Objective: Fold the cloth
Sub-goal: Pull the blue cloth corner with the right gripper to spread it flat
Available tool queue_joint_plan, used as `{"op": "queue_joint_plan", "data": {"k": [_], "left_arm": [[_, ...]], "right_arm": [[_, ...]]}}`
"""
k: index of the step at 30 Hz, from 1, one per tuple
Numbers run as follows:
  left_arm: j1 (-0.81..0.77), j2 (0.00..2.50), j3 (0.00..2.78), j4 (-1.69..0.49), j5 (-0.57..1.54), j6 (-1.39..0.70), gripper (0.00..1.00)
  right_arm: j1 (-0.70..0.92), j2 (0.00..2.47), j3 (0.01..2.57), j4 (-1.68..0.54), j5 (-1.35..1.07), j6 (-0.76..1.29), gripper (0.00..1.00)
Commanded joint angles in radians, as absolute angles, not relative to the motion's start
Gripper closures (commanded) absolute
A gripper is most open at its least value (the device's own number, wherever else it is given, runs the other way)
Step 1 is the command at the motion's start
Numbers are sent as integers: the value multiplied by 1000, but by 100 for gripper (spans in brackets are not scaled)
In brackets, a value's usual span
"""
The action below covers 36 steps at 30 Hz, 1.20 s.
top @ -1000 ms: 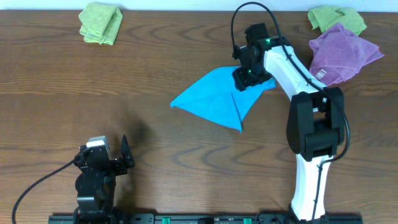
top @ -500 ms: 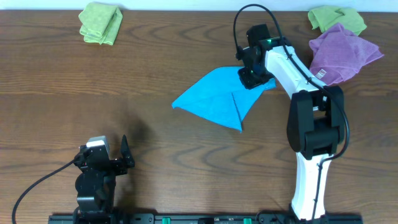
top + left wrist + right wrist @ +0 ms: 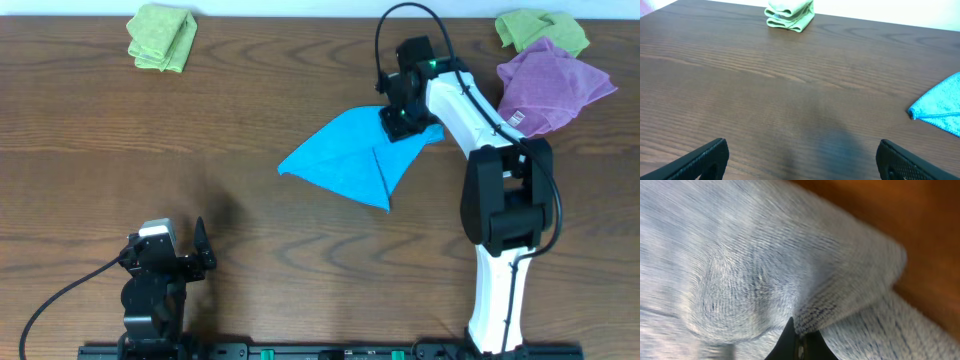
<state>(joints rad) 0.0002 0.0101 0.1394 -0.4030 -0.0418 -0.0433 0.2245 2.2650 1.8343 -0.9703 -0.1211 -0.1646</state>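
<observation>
cloth point(image 3: 345, 165) looks like it's got one rough fold, more to go; right gripper point(image 3: 398, 122) pinching its 1 o'clock corner; left gripper point(image 3: 802, 152) idle, spread wide

No writing, brand, number or sign is legible in any view. The bright sky-blue terry cloth point(image 3: 345, 160) shows only plain fabric, and the dark brown wooden table point(image 3: 250, 120) bears only grain.

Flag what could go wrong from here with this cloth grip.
The right gripper pinches only a small ridge of the cloth near its far corner; it could slip free when lifted. With the left gripper parked far away, nothing pins the cloth, so pulling may drag it whole.
</observation>
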Motion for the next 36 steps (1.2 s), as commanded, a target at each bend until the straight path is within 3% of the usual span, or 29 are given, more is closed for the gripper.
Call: {"op": "queue_joint_plan", "data": {"k": [1, 10, 17, 21, 22, 23, 24, 26, 36], "left_arm": [[7, 4, 120, -407, -59, -26, 5], [7, 4, 120, -407, -59, -26, 5], [7, 4, 120, -407, -59, -26, 5], [7, 4, 120, -407, -59, -26, 5], [7, 4, 120, -407, -59, -26, 5], [7, 4, 120, -407, -59, -26, 4], [7, 4, 120, -407, -59, -26, 5], [7, 4, 120, -407, -59, -26, 5], [7, 4, 120, -407, -59, -26, 5]], "right_arm": [[269, 2265, 1932, -967, -230, -150, 99], [437, 2265, 2009, -855, -347, -152, 99], [600, 2265, 2009, -888, -347, -350, 99], [626, 2265, 2008, -886, -310, -354, 96], [626, 2265, 2008, -886, -311, -353, 56], [626, 2265, 2009, -886, -311, -353, 23], [626, 2265, 2009, -889, -311, -353, 9], [626, 2265, 2009, -891, -311, -352, 1], [572, 2265, 2009, -968, -168, -327, 1]]}}
